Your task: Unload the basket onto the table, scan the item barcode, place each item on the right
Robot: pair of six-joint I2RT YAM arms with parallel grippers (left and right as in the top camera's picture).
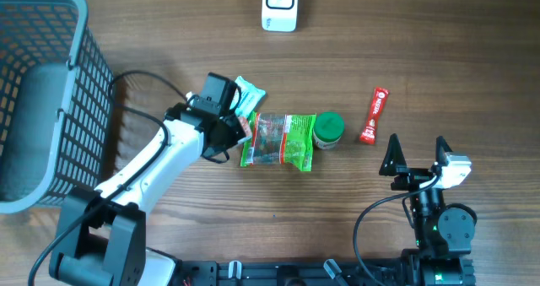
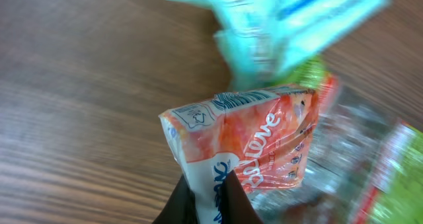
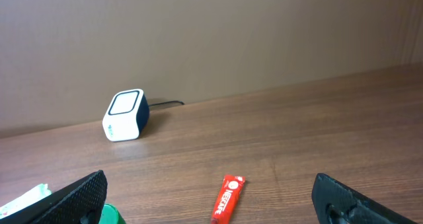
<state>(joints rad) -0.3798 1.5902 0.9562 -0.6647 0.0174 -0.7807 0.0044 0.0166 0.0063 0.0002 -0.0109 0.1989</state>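
My left gripper is shut on the white edge of an orange and white packet, just left of the pile of goods in the middle of the table. In the left wrist view its dark fingers pinch the packet's lower end. A barcode shows on it. The white scanner stands at the far edge of the table, also seen as the scanner from the right wrist. My right gripper hangs open near the front right, its jaws wide apart with nothing between them.
A teal packet lies behind the held one. A clear bag with green print and a green-lidded jar sit to its right. A red stick sachet lies further right. A grey mesh basket fills the left side.
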